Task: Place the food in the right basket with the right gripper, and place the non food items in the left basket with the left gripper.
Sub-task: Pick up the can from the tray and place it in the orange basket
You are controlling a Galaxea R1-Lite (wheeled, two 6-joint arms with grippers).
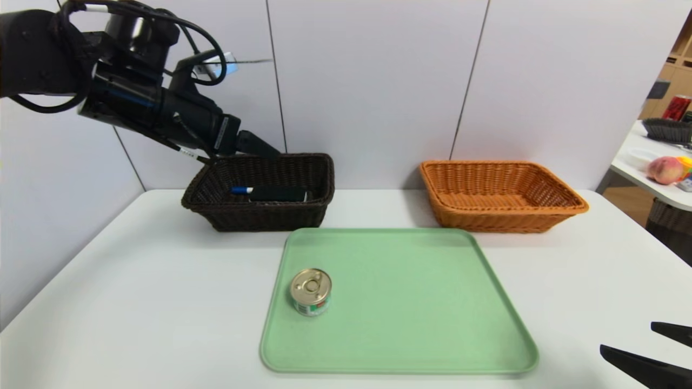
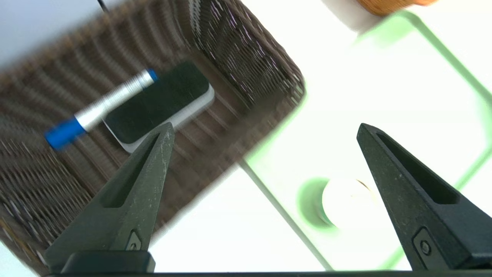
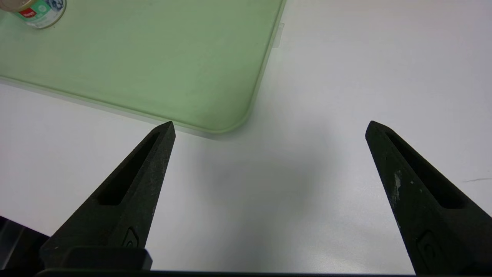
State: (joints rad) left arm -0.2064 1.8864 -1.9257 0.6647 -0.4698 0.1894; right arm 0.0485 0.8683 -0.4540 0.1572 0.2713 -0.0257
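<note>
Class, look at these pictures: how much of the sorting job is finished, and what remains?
Done: the marker and eraser lie in the dark brown basket. In hand: nothing; the left claw is open above that basket. Left: the tin can sits on the green tray; the orange basket is empty, and the right claw waits open.

Looks like a robot test lab or office corner: plain white desk (image 1: 135,302) against pale partition panels (image 1: 373,81), a second desk (image 1: 643,173) off to the right with a peach (image 1: 665,169) and red can (image 1: 676,107), wooden shelving (image 1: 678,65) behind.
</note>
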